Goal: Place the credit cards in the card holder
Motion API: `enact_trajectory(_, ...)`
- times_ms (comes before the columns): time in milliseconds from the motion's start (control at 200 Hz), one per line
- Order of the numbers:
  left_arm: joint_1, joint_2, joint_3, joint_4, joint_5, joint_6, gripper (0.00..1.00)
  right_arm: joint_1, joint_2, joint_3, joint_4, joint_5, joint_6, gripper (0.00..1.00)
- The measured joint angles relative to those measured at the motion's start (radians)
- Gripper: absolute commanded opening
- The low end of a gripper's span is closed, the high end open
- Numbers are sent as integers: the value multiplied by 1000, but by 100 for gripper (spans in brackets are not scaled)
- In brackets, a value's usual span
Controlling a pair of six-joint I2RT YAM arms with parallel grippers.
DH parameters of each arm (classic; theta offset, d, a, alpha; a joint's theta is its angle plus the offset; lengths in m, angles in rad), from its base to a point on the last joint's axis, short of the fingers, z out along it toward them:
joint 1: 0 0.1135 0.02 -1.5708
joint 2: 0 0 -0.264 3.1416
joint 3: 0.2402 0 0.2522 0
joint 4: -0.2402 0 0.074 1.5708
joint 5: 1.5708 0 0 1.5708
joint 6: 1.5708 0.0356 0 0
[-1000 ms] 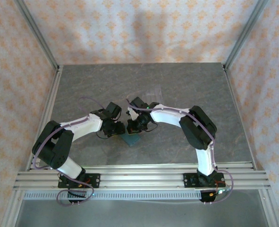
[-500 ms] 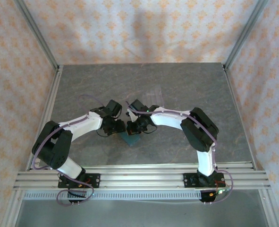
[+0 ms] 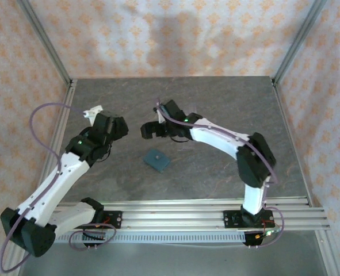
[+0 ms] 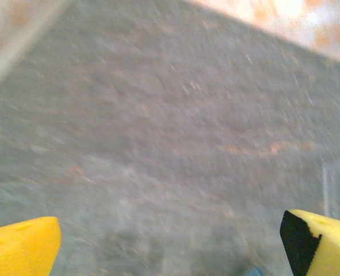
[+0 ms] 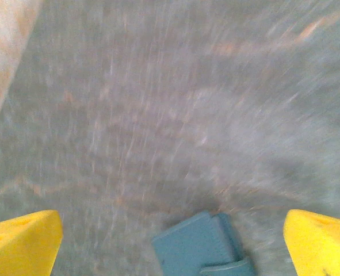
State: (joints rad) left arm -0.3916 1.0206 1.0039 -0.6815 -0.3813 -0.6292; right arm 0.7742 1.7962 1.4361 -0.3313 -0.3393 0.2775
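Observation:
The card holder (image 3: 157, 160), a dark teal squarish wallet, lies folded flat on the grey table, with nothing touching it. My left gripper (image 3: 117, 127) hangs up and to the left of it, its yellow fingertips (image 4: 21, 246) spread wide and open around bare table. My right gripper (image 3: 148, 131) hovers just behind the holder, open, and its yellow pads (image 5: 322, 240) frame the card holder (image 5: 199, 248) from well above. In the left wrist view (image 4: 170, 247) a sliver of teal shows at the bottom edge. The credit cards are out of view.
The grey table (image 3: 227, 98) is walled by patterned cloth, with metal posts at the back corners. An aluminium rail (image 3: 175, 214) runs along the near edge. A faint clear plastic shape (image 4: 337, 185) sits at the right of the blurred left wrist view.
Both grippers were close together over the card holder; now both have opened and drawn back. The left arm swung far out to the left, and the holder lies uncovered.

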Motion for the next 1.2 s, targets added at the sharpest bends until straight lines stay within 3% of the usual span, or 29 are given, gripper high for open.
enact_trajectory(95,0,-36,-45,21,-163,24,100,-50,-182,-129,53,150,1,99)
enact_trajectory(205,2,-51,-187,163,-316,128,100,-138,-406,-286,102,421,-6,99)
enact_trajectory(305,17,-9,-315,319,-368,236,99,-201,-553,-445,193,663,-41,99)
enact_trajectory(415,75,86,-406,501,-379,331,100,-288,-621,-631,331,784,-84,99)
enact_trajectory(666,225,256,-541,957,-265,499,100,-465,-594,-1004,734,875,-185,99)
enact_trajectory(841,296,362,-595,1199,-140,521,100,-497,-489,-1022,906,877,-277,100)
enact_trajectory(1041,301,441,-557,1259,-22,550,99,-552,-492,-978,915,837,-306,100)
enact_trajectory(1201,307,441,-557,1289,35,554,100,-612,-475,-1045,976,764,-302,99)
